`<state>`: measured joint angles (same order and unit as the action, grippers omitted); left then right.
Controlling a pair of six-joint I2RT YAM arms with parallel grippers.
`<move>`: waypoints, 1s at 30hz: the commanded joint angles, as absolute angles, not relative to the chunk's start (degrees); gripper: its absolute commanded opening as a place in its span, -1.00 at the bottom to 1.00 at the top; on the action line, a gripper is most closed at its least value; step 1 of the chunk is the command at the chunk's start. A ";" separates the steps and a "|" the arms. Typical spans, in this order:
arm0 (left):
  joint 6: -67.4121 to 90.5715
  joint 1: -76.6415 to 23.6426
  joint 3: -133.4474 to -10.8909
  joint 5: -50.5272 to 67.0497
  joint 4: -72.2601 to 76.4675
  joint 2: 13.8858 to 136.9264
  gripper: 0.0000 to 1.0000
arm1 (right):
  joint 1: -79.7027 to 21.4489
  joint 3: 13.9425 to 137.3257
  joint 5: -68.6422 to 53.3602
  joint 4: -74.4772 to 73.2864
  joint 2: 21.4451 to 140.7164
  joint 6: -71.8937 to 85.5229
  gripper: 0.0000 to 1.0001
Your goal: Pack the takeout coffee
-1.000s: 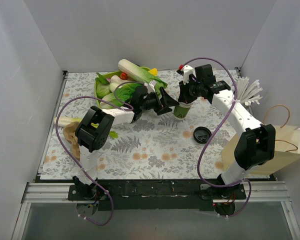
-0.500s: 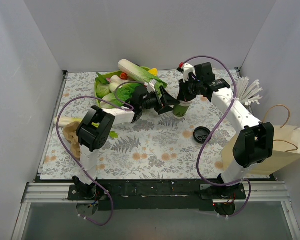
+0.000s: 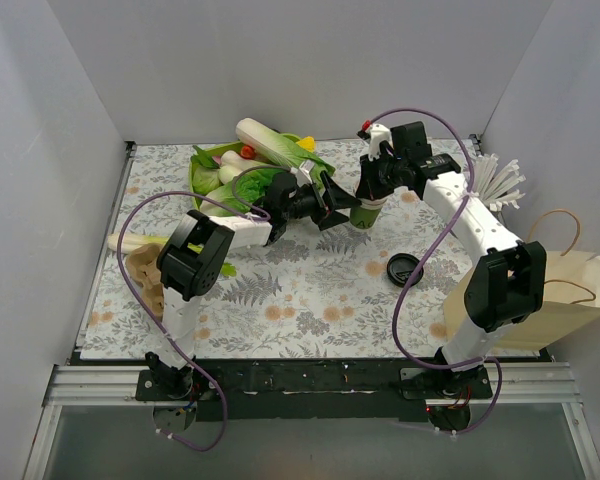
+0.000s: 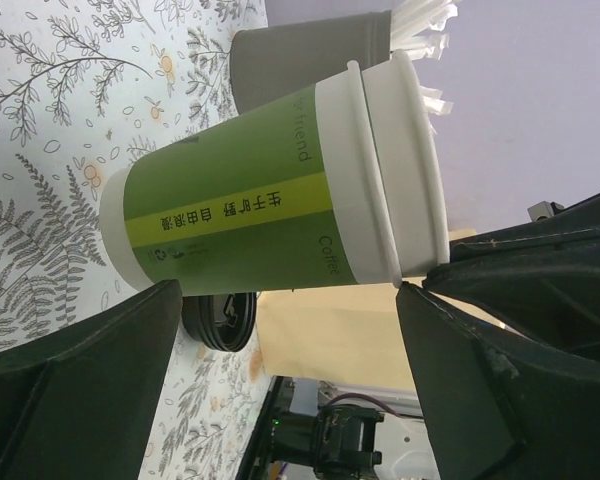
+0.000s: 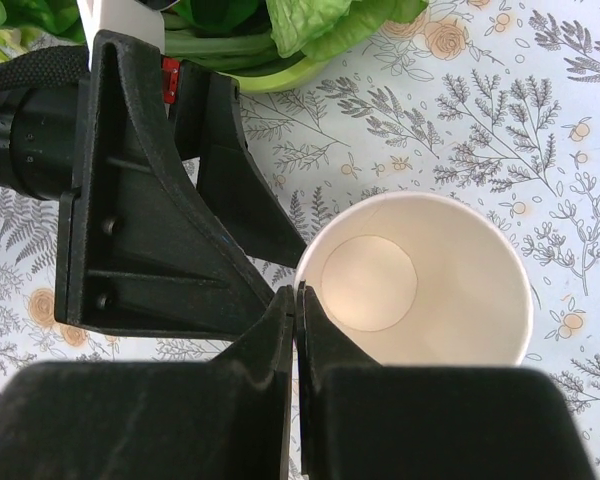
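Two nested green paper cups (image 3: 362, 216) are held up over mid-table, with no lid on them. In the left wrist view (image 4: 230, 220) the inner cup's white top sticks out of the outer cup. The cream-white inside shows in the right wrist view (image 5: 420, 270). My right gripper (image 3: 368, 195) is shut on the inner cup's rim, one finger inside and one outside (image 5: 296, 300). My left gripper (image 3: 338, 205) is open just left of the cups, its jaws wide apart (image 4: 290, 300) and not touching them. The round black lid (image 3: 404, 269) lies on the mat nearer the front, and shows too in the left wrist view (image 4: 218, 320).
A pile of vegetables (image 3: 250, 165) sits behind the left gripper. A grey cup of white straws (image 3: 492, 183) stands at the right wall. A brown paper bag (image 3: 570, 290) stands at the front right. A beige item (image 3: 145, 272) lies at the left edge.
The right gripper and the cups have shifted slightly toward the back. The left gripper has followed, staying open beside the cups. The lid has not moved.
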<state>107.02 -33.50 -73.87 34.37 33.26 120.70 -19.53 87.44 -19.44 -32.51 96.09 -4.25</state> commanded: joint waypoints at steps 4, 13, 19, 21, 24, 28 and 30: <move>111.71 -33.49 -72.33 28.66 31.82 121.99 0.84 | -21.45 90.89 -20.74 -33.31 95.19 -3.33 -0.97; 112.15 -33.40 -73.04 23.47 21.37 123.49 0.87 | -23.90 89.38 -23.03 -32.52 92.81 -4.39 -0.97; 112.32 -33.40 -70.49 22.24 19.07 124.01 0.87 | -24.87 89.21 -22.06 -33.14 91.58 -5.54 -0.97; 111.89 -33.49 -70.14 22.24 18.90 123.66 0.86 | -24.87 89.03 -21.80 -33.31 91.50 -5.80 -0.97; 111.36 -33.40 -69.79 22.24 19.16 123.40 0.86 | -24.96 89.91 -21.62 -33.92 91.49 -6.06 -0.97; 109.43 -33.22 -69.52 24.16 19.42 121.91 0.84 | -24.96 91.40 -20.13 -35.07 91.41 -8.43 -0.97; 108.11 -33.13 -68.91 25.22 20.74 120.77 0.82 | -24.87 91.76 -18.30 -35.16 91.14 -9.40 -0.97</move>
<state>109.43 -34.00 -70.74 24.86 23.83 123.33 -25.21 88.77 -19.84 -34.70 93.36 -6.94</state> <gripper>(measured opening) 0.922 0.020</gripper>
